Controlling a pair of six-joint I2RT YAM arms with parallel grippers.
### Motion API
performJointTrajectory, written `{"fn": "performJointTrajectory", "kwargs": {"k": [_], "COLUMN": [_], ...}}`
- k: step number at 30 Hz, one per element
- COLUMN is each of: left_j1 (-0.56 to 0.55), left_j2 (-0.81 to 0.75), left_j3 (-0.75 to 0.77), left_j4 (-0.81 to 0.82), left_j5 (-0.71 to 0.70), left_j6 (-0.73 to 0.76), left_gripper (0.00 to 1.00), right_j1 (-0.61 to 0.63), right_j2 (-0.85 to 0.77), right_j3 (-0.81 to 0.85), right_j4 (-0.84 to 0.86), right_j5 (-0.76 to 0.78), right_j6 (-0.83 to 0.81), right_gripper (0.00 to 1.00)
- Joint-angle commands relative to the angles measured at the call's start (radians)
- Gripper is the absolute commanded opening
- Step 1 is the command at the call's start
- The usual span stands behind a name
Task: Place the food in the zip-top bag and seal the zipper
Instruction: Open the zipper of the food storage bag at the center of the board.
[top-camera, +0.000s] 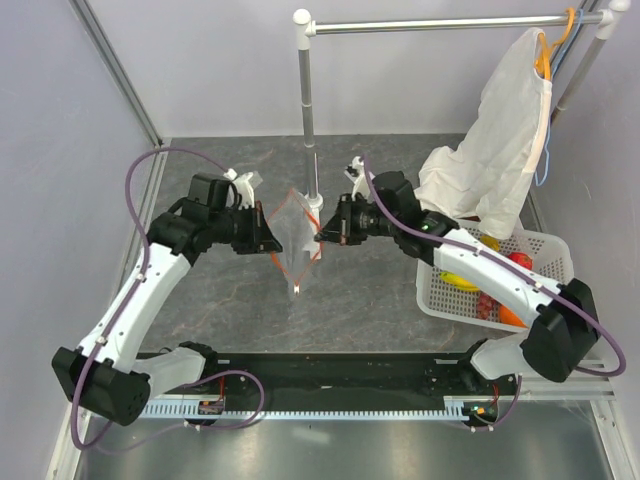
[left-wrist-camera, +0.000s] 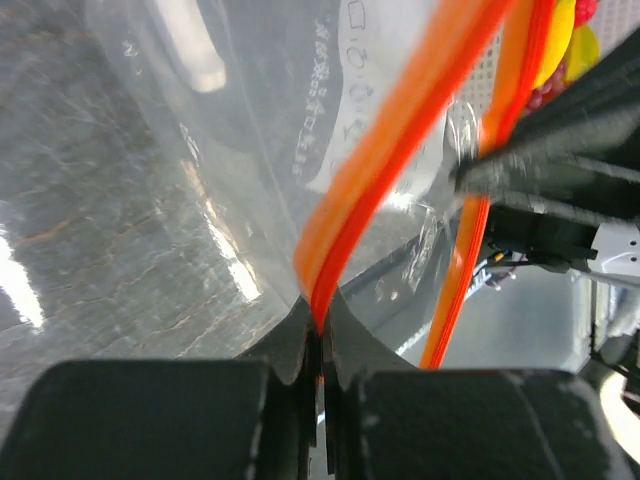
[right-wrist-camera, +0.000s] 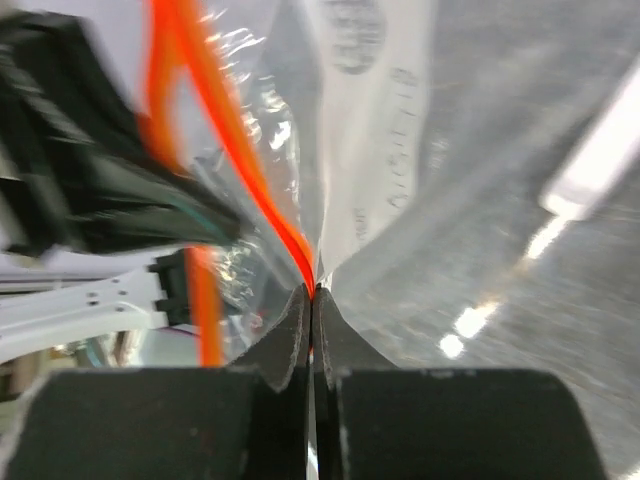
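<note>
The clear zip-top bag (top-camera: 297, 238) hangs above the table between my two grippers, its mouth pulled open. The red zipper (top-camera: 318, 222) runs along both lips. My left gripper (top-camera: 268, 240) is shut on the left lip, pinching the red strip (left-wrist-camera: 330, 270) at its fingertips (left-wrist-camera: 290, 345). My right gripper (top-camera: 322, 237) is shut on the right lip, pinching the strip (right-wrist-camera: 290, 240). The bag looks empty. The food lies in the mesh basket at the right: yellow banana (top-camera: 458, 281), small red fruit (top-camera: 518, 261), grapes (top-camera: 486, 305) and orange (top-camera: 511, 318). I cannot make out the slider.
The white mesh basket (top-camera: 548, 250) stands at the right edge. A large white cloth bag (top-camera: 500, 150) hangs from an orange hanger on a rail. The rail's upright pole (top-camera: 307, 110) stands just behind the held bag. Grey walls close in the table.
</note>
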Motion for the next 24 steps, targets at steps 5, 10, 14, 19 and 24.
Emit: {"fn": "performJointTrajectory", "kwargs": {"k": [5,10,14,19,24], "left_j1": [0.006,0.003,0.001,0.0,-0.002], "left_j2": [-0.051,-0.04,0.056,0.181,0.25], "left_j3": [0.208,0.217,0.193,0.112,0.107], "left_j4": [-0.321,-0.416,-0.39,-0.272,-0.138], "left_j5": [-0.288,-0.215,-0.132,0.044,0.092], "left_j6": [0.271,0.383,0.365,0.236,0.142], "left_gripper": [0.02,0.02,0.02,0.02,0.02], "right_j1": [-0.154,-0.157,-0.157,-0.157,-0.159], "right_j2": [-0.061,-0.014,0.067,0.118,0.089], "right_j3": [0.063,0.053,0.052,0.058,0.095], "right_j4": [-0.424,-0.459,-0.443,-0.452,-0.475], "right_j5": [0.023,-0.009,0.008,0.06,0.1], "right_j6": [-0.362,-0.448,-0.546,-0.668,-0.724], "right_gripper": [0.0,0.0,0.0,0.05,0.42]}}
